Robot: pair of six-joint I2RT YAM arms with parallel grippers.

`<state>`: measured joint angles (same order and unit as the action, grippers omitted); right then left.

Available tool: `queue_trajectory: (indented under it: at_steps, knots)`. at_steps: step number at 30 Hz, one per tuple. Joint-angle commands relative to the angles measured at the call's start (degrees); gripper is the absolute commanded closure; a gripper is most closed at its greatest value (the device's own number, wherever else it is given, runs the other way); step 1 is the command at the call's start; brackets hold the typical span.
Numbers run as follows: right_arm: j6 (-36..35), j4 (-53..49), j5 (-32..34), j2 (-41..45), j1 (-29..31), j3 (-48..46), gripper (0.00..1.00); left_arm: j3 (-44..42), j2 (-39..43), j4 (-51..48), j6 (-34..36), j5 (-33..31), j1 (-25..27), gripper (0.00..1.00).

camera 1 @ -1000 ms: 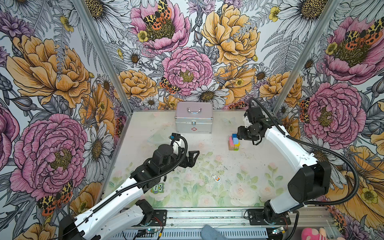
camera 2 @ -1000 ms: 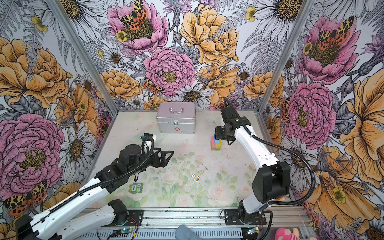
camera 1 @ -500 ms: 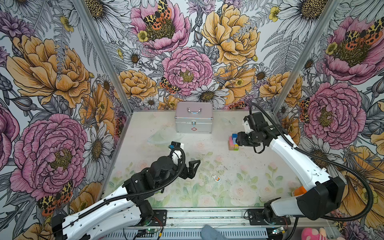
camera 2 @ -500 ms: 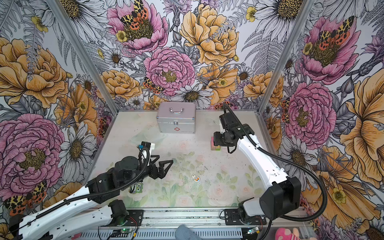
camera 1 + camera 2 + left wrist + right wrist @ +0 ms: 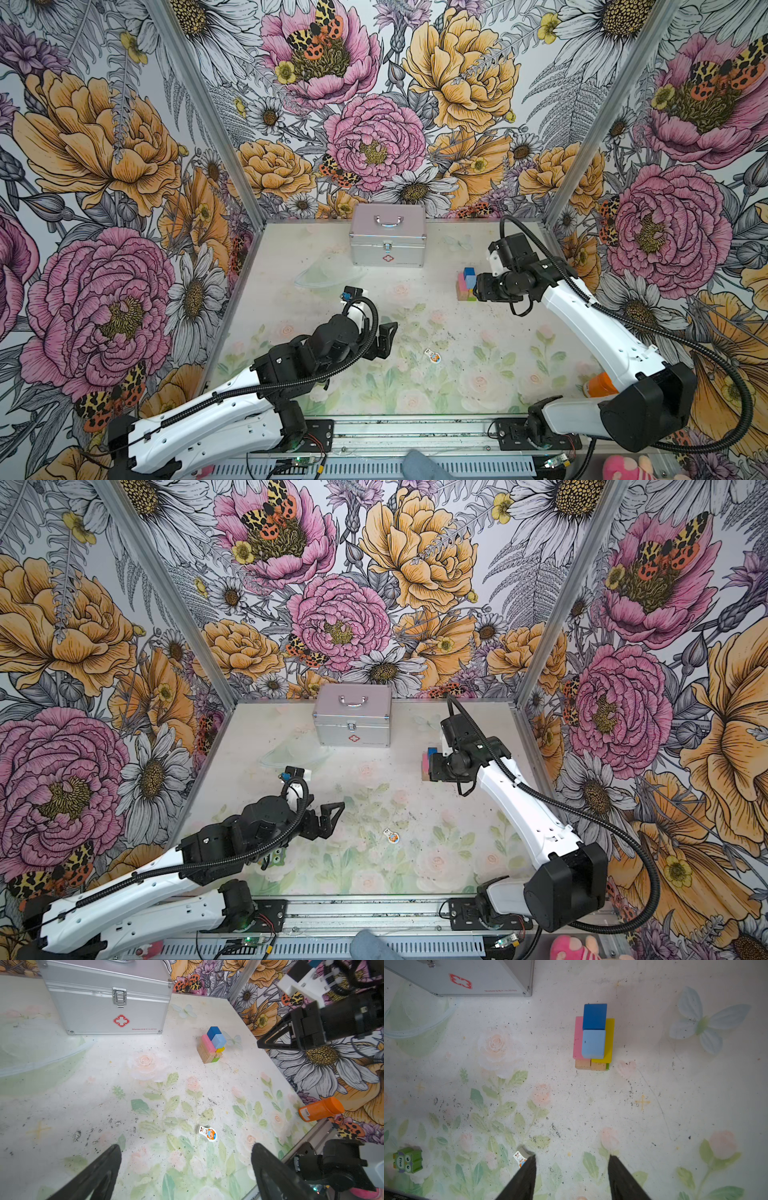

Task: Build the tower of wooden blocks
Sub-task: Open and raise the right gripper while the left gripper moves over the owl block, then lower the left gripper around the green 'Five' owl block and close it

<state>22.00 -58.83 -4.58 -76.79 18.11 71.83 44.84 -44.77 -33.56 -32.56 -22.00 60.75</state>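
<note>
Bimanual cell, block stacking under way. The tower point(image 5: 467, 284) stands on the far right of the table point(image 5: 457, 332), to the right of the silver first-aid case point(image 5: 387, 241). It has tan blocks point(image 5: 583, 1064) and a green block at the base, a pink brick point(image 5: 578, 1039) and a yellow brick point(image 5: 610, 1043) laid across them, and a dark blue cube point(image 5: 595, 1016) and a light blue cube point(image 5: 593, 1044) side by side on top.

The right gripper point(image 5: 572, 1157) hangs raised near the tower without touching it. Its jaws are partly parted with nothing between them, a stand-off that probably keeps the fingers from nudging the narrow stack.

The left gripper point(image 5: 186, 1147) is spread fully and empty over the near middle of the table. A flat cartoon figure piece point(image 5: 207, 1133) lies just ahead of it. The wide spread comes with no descent onto this thin piece.

A green owl block point(image 5: 408, 1160) lies near left, partly beneath the left arm. An orange bottle point(image 5: 321, 1108) lies at the near right edge, apart from the work.
</note>
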Motion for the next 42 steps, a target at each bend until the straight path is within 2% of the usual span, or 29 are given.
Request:
queue_trajectory:
  at_steps: [1,5,9,13,18,20,24,27,31,36,42]
  knots:
    - [-0.10,2.07,-1.68,1.36,0.52,-0.71,0.42,1.48,-0.21,-6.40,-5.15,-5.06,0.07,0.01]
    - [0.33,4.23,-3.73,1.78,0.66,-2.02,0.41,0.07,0.29,-15.81,-16.83,-9.22,-2.05,0.01]
    - [0.38,7.01,-5.36,2.76,1.04,-4.06,0.31,-3.93,3.71,-20.31,-26.80,-7.42,-6.27,0.01]
    - [-0.34,9.81,-8.61,3.60,1.21,-6.95,0.20,-7.44,8.34,-20.63,-31.62,-5.80,-8.47,0.01]
    - [-1.02,12.63,-12.47,4.62,2.22,-10.56,0.13,-8.09,8.37,-24.21,-33.84,-3.92,-12.93,0.01]
    - [-0.68,14.41,-14.06,5.81,2.75,-12.61,0.01,-8.40,7.38,-24.39,-34.42,-1.93,-14.89,0.01]
    - [-0.97,15.40,-15.47,7.65,3.72,-14.63,0.01,-9.38,4.40,-24.38,-35.02,2.06,-18.55,0.01]
    - [-0.49,16.00,-16.35,8.73,3.94,-15.10,0.01,-10.83,2.32,-24.43,-36.54,2.67,-19.55,0.01]
    - [0.03,16.73,-17.40,9.23,4.14,-15.41,0.01,-13.53,2.17,-24.36,-41.20,1.38,-19.06,0.01]
    - [-0.01,16.88,-17.53,9.45,4.14,-15.84,0.01,-17.50,6.01,-24.95,-47.82,-0.93,-16.94,0.02]
    - [0.11,17.34,-17.85,8.99,4.14,-15.88,0.00,-18.30,4.90,-27.98,-50.46,-0.87,-16.81,0.02]
